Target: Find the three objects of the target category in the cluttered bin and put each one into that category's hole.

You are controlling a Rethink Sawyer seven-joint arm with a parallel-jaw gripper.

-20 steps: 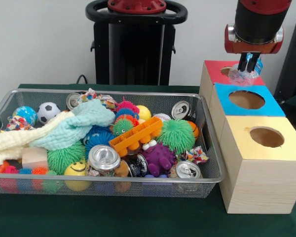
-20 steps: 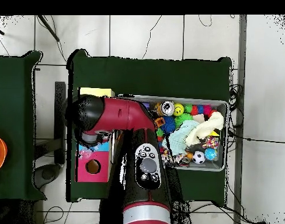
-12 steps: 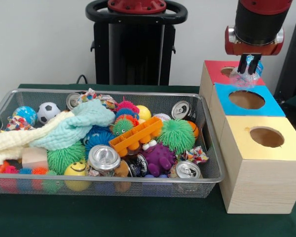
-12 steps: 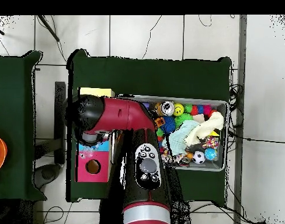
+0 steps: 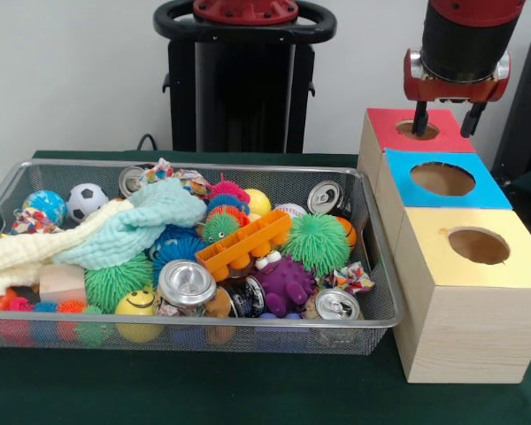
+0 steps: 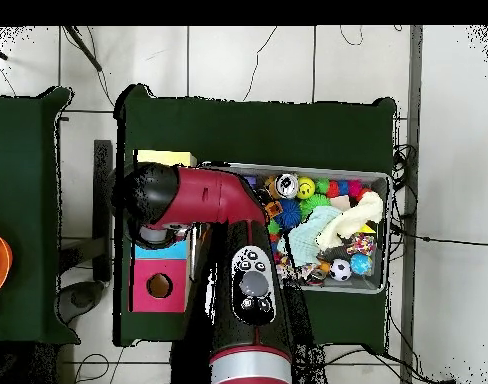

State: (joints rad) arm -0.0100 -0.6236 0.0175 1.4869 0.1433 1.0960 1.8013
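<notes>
My gripper hangs open above the blue box, its two fingers spread above that box's round hole. Nothing shows between them. Behind and in front stand a red box and a yellow box, each with a hole on top. Crumpled colourful wrappers lie in the wire bin at the front right, and more at the back. In the overhead view the arm covers the gripper above the boxes.
The bin also holds drink cans, spiky balls, an orange tray, a pale cloth, a purple toy and small balls. The boxes stand close against the bin's right side.
My gripper held a crumpled shiny wrapper over the back boxes; its fingers have since spread apart and the wrapper is gone from view. The arm has barely moved.
</notes>
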